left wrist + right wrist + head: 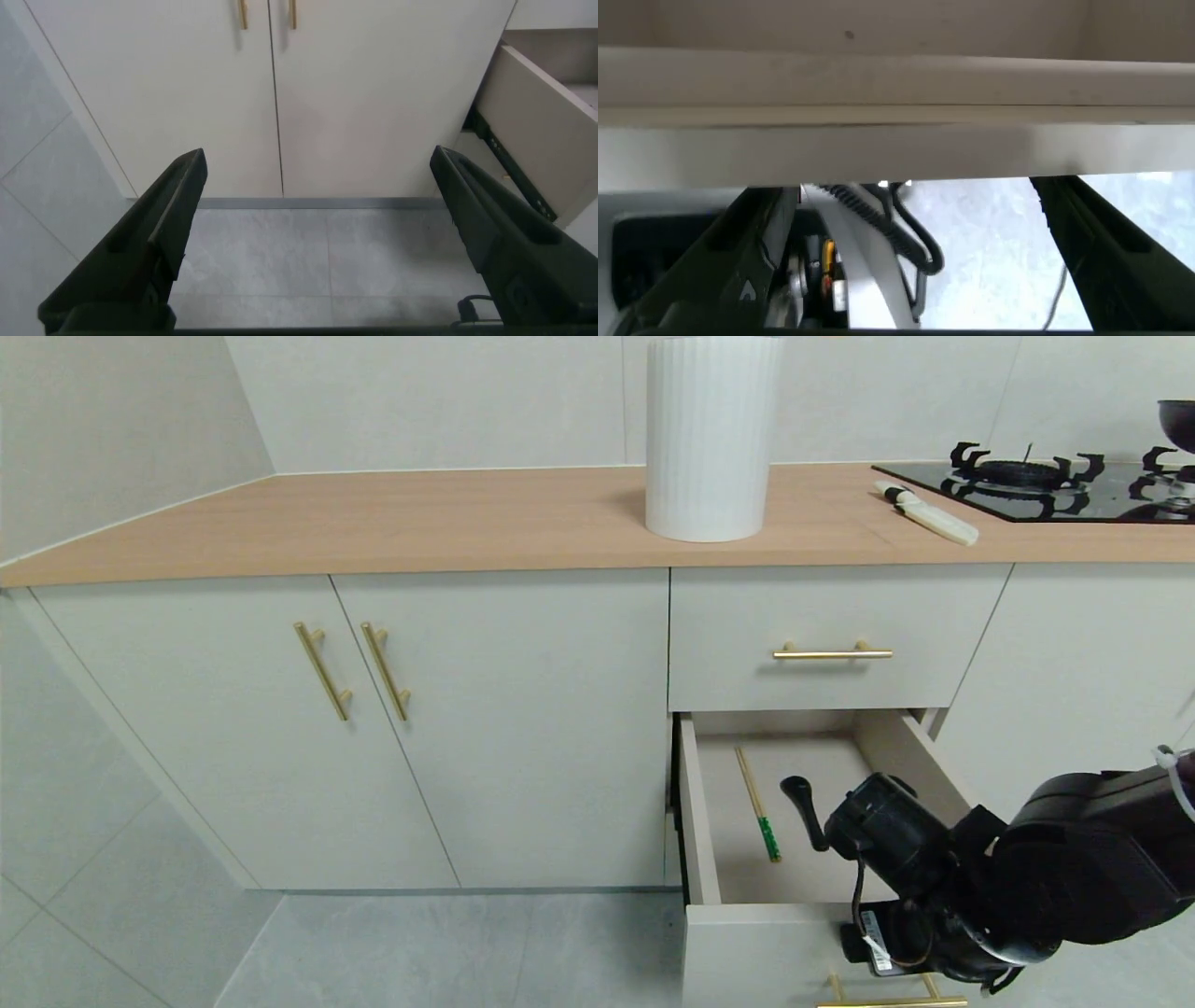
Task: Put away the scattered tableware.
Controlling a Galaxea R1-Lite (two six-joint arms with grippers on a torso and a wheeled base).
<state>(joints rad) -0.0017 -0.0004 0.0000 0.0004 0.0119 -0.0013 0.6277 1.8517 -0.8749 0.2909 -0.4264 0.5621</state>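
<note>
Right gripper [810, 810] is down at the front end of the pulled-out lower drawer [698, 821], fingers spread wide. In its wrist view a pale drawer panel [896, 112] runs straight across past the fingertips. Just beside that gripper, on the robot's left, a pair of chopsticks [756, 807] lies on the drawer floor with the green ends toward the drawer front, not touching the gripper as far as I can tell. Left gripper [318, 159] is also wide open, facing the closed cabinet doors [280, 93] low over the floor tiles. Up on the countertop [420, 518] a knife [926, 513] lies just beside the gas hob [1046, 490], with a white ribbed canister [711, 437] farther left.
</note>
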